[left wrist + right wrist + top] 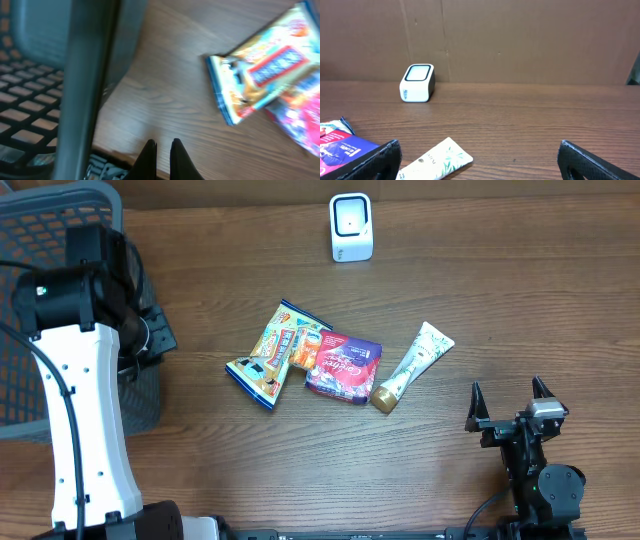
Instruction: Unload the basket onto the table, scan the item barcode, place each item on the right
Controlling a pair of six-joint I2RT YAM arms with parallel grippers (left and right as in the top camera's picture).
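Three items lie mid-table: a yellow and blue snack packet (pixel 278 352), a purple packet (pixel 343 367) partly over it, and a white tube (pixel 412 365) with a gold cap. The white barcode scanner (pixel 351 227) stands at the back. My left gripper (pixel 158 337) hangs beside the basket, left of the packets. In the left wrist view it (pixel 163 146) is shut with nothing held, above bare wood, the snack packet (pixel 260 70) off to its right. My right gripper (pixel 508 394) stands open and empty at the front right. The right wrist view shows the tube (pixel 436 160) and scanner (pixel 417 82) ahead.
A dark mesh basket (pixel 40 220) fills the back left corner, its wall (pixel 90 75) close to my left gripper. A brown cardboard wall (pixel 520 40) closes the back of the table. The table's front edge is well away from my left fingertips.
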